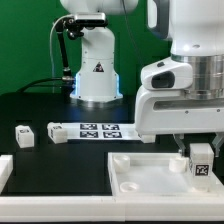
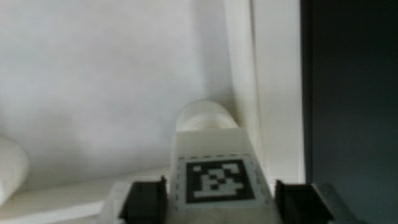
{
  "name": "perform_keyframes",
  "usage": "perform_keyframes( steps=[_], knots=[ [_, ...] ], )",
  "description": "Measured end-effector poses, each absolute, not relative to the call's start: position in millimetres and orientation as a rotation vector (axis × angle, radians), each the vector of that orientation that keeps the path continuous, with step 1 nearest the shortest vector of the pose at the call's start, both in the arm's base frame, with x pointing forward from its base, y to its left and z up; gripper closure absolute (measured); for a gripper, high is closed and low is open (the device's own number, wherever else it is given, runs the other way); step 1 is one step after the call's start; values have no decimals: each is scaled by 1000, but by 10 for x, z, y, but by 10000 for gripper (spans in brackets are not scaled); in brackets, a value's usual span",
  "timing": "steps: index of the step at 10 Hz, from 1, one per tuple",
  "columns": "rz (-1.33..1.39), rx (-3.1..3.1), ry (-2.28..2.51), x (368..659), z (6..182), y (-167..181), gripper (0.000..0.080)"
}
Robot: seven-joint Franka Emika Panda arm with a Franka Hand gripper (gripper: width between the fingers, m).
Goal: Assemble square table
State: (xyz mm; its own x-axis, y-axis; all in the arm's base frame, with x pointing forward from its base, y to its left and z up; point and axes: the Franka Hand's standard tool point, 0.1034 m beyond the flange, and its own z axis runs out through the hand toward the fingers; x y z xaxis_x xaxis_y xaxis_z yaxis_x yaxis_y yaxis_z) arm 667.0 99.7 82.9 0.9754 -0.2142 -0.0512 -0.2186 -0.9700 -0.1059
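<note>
Small white plastic leg block point(image 2: 217, 170) with black-white tag, at the near corner of the white square rimmed plastic slab point(image 1: 150, 176), exterior view's right.
Two-finger gripper point(image 2: 217, 203) clamps its flat sides. Probably light, stiff, slick; grip the flanks squarely.

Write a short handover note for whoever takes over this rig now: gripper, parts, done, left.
Gripper: jaws closely flank a tagged leg; a firm grip cannot be confirmed.
Parts: that leg is upright over the square tabletop, toward the exterior view's right; loose leg blocks lie on the table at the exterior view's left.
Done: no leg visibly fastened.
Left: fit the legs to the tabletop's corners.
</note>
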Motion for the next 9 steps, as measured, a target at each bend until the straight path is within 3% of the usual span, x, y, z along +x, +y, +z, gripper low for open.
perform_keyframes(
  steps=[6, 9],
  knots=[
    [81, -2498, 1626, 6701, 813, 1140, 510],
    [106, -2324, 1804, 6705, 813, 1092, 509]
  ],
)
